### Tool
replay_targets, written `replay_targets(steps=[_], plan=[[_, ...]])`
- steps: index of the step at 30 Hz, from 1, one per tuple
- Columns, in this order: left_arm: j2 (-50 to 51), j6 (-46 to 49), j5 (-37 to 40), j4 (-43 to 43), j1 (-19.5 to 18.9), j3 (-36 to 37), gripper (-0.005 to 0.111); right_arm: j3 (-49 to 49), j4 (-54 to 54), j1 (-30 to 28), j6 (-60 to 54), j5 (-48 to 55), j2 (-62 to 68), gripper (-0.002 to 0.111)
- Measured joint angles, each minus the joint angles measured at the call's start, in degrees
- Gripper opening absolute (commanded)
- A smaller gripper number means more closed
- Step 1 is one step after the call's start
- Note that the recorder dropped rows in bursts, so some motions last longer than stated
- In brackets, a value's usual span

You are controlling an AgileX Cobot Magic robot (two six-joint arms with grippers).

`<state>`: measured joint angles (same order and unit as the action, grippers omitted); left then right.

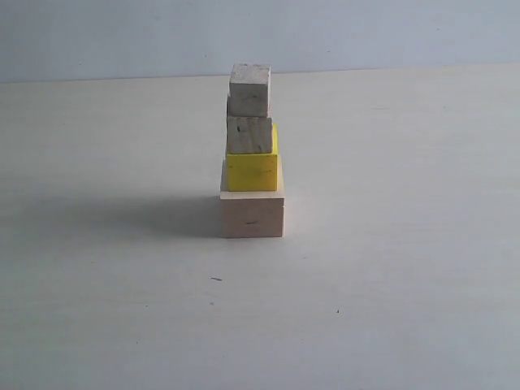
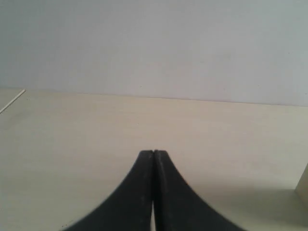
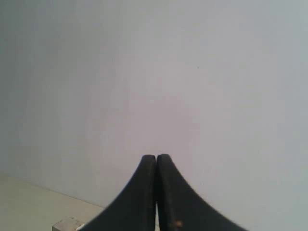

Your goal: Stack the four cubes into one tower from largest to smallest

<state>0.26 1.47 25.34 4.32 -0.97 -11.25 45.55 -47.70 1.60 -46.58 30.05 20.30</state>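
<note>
Tower: upright on the table, four cubes high, touched by neither gripper.
Base: large pale wood cube, flat on the table, widest of the four.
Second level: yellow cube, resting on the base and narrower than it.
Third level: small speckled cube, on the yellow cube, shifted slightly toward the left arm's side, so a thin yellow strip shows on the right arm's side.
Top level: second small speckled cube, on the third one, turned a little against it.
Left gripper: dark fingers pressed together, tip against tip, pinching nothing, well above the table.
Ahead of it: bare table up to the wall; farther forward and off to one side a pale block edge with its shadow. Cannot tell which cube.
Right gripper: fingers also pressed together, pinching nothing, pointed at the wall.
Near its fingers: pale block top, partly hidden behind one finger. Cannot tell which cube.
</note>
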Motion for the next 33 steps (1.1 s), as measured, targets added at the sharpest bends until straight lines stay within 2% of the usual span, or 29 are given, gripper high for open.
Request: replay_targets(steps=[9, 18, 33], plan=[[0.00, 0.00, -7.90, 4.77, 0.00, 10.79, 0.000, 0.00, 0.00, 0.00, 0.00, 0.00, 0.00, 0.000], [0.00, 2.25, -4.51, 5.79, 0.00, 11.05, 0.000, 0.00, 0.00, 0.00, 0.00, 0.00, 0.00, 0.000], [0.00, 4.06, -4.37, 5.79, 0.00, 11.05, 0.000, 0.00, 0.00, 0.00, 0.00, 0.00, 0.00, 0.000]])
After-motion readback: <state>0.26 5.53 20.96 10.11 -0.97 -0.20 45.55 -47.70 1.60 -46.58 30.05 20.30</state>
